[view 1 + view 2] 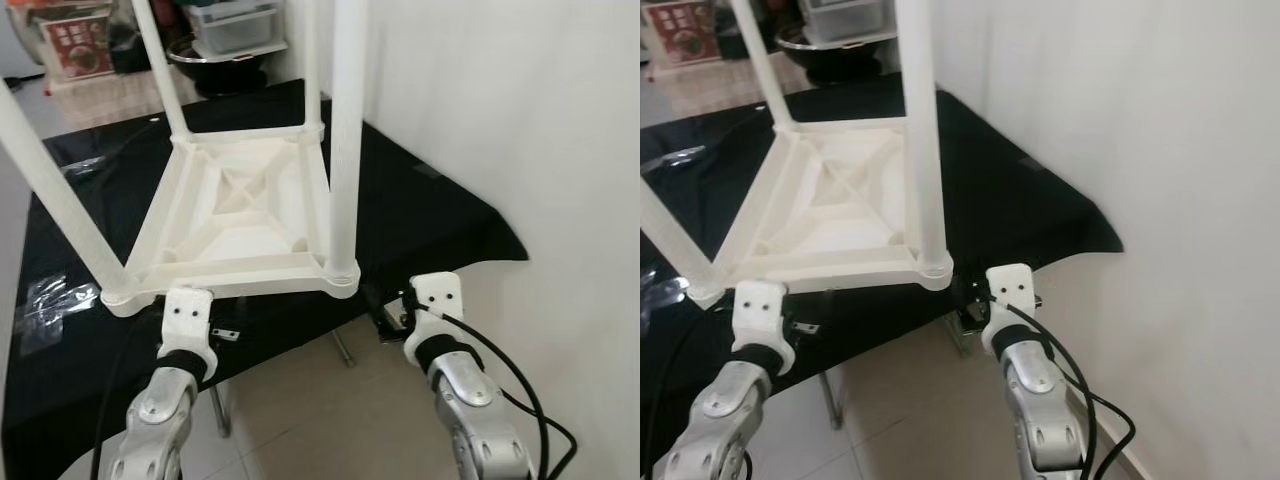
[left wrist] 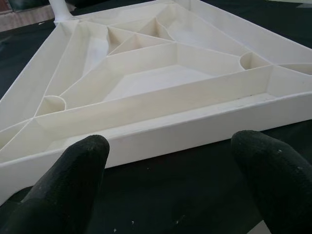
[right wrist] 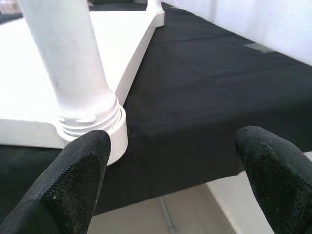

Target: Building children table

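Children table (image 1: 240,215) upside down on black cloth (image 1: 420,215) | I judge stiff, light plastic | I'd grip near edge rail | left gripper (image 2: 170,185), right gripper (image 3: 170,180) both spread, empty.

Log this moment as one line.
white table upside down, legs up | left pincer open near edge | right pincer open by leg

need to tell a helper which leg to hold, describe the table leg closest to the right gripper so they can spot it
On the black-covered table by the white wall lies an upturned white children table, legs pointing up. The leg stands at its near corner on the wall side, just ahead of the open right gripper. Unlike the two left legs, it rises nearly straight through the picture's middle.
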You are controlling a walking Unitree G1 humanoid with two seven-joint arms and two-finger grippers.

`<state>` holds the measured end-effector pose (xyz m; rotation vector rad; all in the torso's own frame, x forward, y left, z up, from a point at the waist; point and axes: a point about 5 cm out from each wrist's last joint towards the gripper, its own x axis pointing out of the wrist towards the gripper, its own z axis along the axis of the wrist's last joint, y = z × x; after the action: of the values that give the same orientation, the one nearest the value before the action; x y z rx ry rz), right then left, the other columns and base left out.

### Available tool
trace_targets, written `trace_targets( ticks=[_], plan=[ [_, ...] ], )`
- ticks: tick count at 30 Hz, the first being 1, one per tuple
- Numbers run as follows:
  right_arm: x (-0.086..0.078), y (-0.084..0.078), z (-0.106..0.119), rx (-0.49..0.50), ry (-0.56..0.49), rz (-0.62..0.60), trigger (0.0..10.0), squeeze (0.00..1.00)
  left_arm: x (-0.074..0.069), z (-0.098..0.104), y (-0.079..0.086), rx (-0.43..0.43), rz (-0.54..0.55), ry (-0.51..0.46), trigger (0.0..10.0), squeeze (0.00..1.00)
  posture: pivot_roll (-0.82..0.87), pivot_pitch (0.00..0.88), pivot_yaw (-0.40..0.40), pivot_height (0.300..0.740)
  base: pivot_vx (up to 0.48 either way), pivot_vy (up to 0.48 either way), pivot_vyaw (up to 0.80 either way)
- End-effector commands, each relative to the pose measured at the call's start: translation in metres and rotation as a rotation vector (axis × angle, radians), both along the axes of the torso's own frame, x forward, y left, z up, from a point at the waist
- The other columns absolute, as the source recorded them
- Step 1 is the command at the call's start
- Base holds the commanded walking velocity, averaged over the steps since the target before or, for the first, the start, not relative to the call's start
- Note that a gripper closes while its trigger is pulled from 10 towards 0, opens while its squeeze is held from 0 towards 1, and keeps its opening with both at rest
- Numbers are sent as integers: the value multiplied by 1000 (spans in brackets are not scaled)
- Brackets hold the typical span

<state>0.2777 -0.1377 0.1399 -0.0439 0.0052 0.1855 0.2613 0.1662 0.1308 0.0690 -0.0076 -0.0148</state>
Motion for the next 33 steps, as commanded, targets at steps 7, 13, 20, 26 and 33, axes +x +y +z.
trace_targets(
  ticks=[7, 13, 20, 26, 33],
  plan=[
    [5, -4, 28, -66, -150, 199, 10000, 0, 1, 8, -7, -12, -81, -23, 10000, 0, -76, 121, 42, 740, 0, 0, 114],
    [25, -12, 53, -137, -211, 287, 10000, 0, -3, 13, -19, 20, -169, -48, 10000, 0, -62, 128, 26, 740, 0, 0, 800],
    [38, -40, 71, -169, -200, 358, 10000, 0, -14, 15, -29, -12, -273, -46, 10000, 0, -48, 149, 21, 740, 0, 0, 148],
    [55, -37, 79, -166, -197, 418, 10000, 0, -21, 19, -38, -3, -372, -45, 10000, 0, -26, 166, 21, 740, 0, 0, 0],
    [69, -14, 86, -150, -167, 655, 10000, 0, -45, 30, -49, 21, -563, -76, 10000, 0, 10, 199, 4, 740, 0, 0, 0]
  ],
)
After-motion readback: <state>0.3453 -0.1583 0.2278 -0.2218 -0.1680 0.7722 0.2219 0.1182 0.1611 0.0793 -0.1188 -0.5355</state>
